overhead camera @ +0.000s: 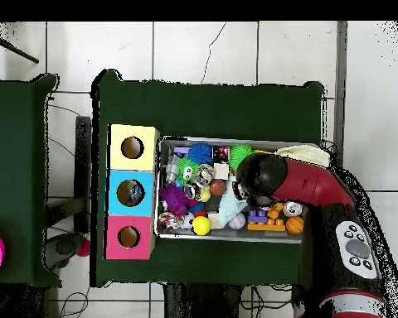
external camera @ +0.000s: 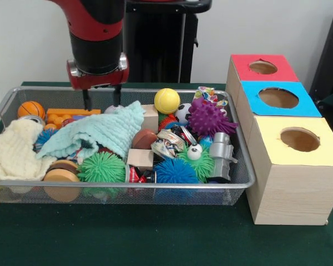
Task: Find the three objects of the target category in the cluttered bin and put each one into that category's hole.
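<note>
Filling the wire bin on the dark green tabletop is a jumble of toys, and which category is wanted cannot be told from the views. A yellow ball sits by the bin's back rim, a purple spiky ball beside it toward the boxes, and green and blue spiky balls lie along the front rim. A small basketball rests in the back corner farthest from the boxes. A mint cloth drapes over the middle, a cream cloth over the end away from the boxes. The tool hangs over the middle of the bin above the mint cloth, fingers apart and holding nothing. Beside the bin stands a row of wooden boxes with holes: yellow, blue, red.
</note>
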